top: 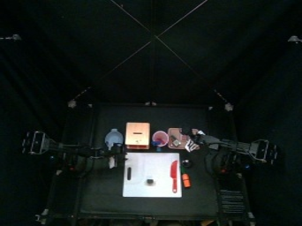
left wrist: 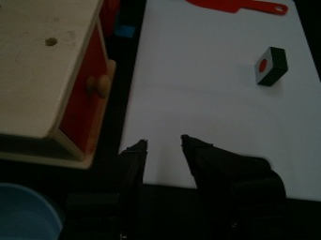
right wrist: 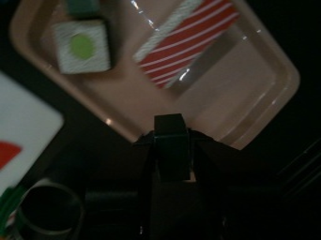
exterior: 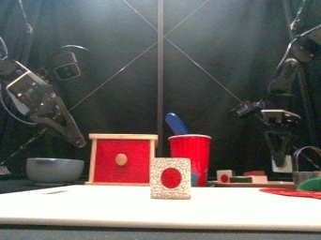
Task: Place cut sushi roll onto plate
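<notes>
One cut sushi roll piece (left wrist: 268, 65), dark with a red core, lies on the white board (left wrist: 201, 84), also seen up close from the front (exterior: 171, 178). Another piece (right wrist: 81, 45), with a green core, rests on the pinkish plate (right wrist: 213, 98) next to a red-and-white striped piece (right wrist: 186, 39). My right gripper (right wrist: 170, 141) hangs over the plate's near rim with a dark block in it. My left gripper (left wrist: 163, 142) stands open and empty above the board's edge, by the wooden box (left wrist: 51, 75).
A red-handled knife (left wrist: 238, 6) lies on the board's right side. A red cup (exterior: 190, 157) stands between the box and the plate. A grey-blue bowl (exterior: 55, 169) sits at the left. Black curtains close in the table.
</notes>
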You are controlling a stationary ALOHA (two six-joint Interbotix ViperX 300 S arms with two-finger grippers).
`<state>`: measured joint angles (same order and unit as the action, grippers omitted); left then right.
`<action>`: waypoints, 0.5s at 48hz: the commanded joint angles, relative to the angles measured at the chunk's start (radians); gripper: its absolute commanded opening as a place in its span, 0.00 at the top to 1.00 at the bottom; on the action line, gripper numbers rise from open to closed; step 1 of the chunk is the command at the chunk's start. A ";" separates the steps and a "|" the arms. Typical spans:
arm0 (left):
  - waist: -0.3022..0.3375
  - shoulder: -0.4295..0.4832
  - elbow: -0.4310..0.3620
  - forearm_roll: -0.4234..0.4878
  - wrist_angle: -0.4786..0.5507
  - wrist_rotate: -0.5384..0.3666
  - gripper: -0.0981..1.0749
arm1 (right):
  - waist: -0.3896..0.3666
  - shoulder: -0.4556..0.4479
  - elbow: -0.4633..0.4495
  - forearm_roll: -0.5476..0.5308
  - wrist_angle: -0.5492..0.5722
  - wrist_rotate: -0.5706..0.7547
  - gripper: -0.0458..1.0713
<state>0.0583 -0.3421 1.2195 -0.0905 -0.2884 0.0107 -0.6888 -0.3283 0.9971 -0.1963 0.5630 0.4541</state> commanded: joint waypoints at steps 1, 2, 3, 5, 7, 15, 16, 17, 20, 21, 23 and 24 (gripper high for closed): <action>-0.003 -0.002 -0.017 0.003 -0.009 0.002 0.26 | -0.058 0.014 -0.012 -0.002 -0.034 -0.006 0.37; -0.003 -0.002 -0.015 0.005 -0.009 0.000 0.26 | -0.066 0.017 -0.012 -0.002 -0.037 -0.006 0.37; -0.003 -0.002 -0.017 0.003 -0.009 0.000 0.26 | -0.072 0.018 -0.012 -0.002 -0.041 -0.006 0.36; -0.005 -0.002 -0.015 0.003 -0.008 -0.002 0.26 | -0.078 0.020 -0.014 -0.005 -0.046 -0.008 0.34; -0.005 -0.002 -0.014 0.003 -0.009 -0.002 0.26 | -0.080 0.018 -0.014 -0.008 -0.054 -0.008 0.30; -0.005 -0.002 -0.012 0.002 -0.003 -0.002 0.26 | -0.071 0.011 -0.020 0.005 -0.052 0.006 0.17; -0.005 0.000 -0.014 0.002 -0.003 -0.002 0.26 | -0.069 0.008 -0.023 0.008 -0.049 0.008 0.17; -0.005 -0.002 -0.014 0.003 -0.003 0.000 0.26 | -0.063 0.005 -0.025 0.012 -0.048 0.008 0.17; -0.005 0.000 -0.017 0.003 -0.003 0.000 0.26 | -0.031 -0.020 -0.032 0.037 -0.034 0.009 0.17; -0.005 0.000 -0.017 0.003 -0.003 0.000 0.26 | -0.011 -0.035 -0.038 0.049 -0.028 0.009 0.17; -0.005 0.000 -0.017 0.003 -0.003 0.000 0.26 | 0.032 -0.069 -0.048 0.066 -0.021 0.009 0.17; -0.005 -0.002 -0.017 0.002 -0.003 -0.002 0.26 | 0.054 -0.083 -0.052 0.072 -0.018 0.011 0.17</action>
<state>0.0552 -0.3421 1.2180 -0.0890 -0.2884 0.0092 -0.6918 -0.3513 0.9771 -0.1442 0.5384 0.4648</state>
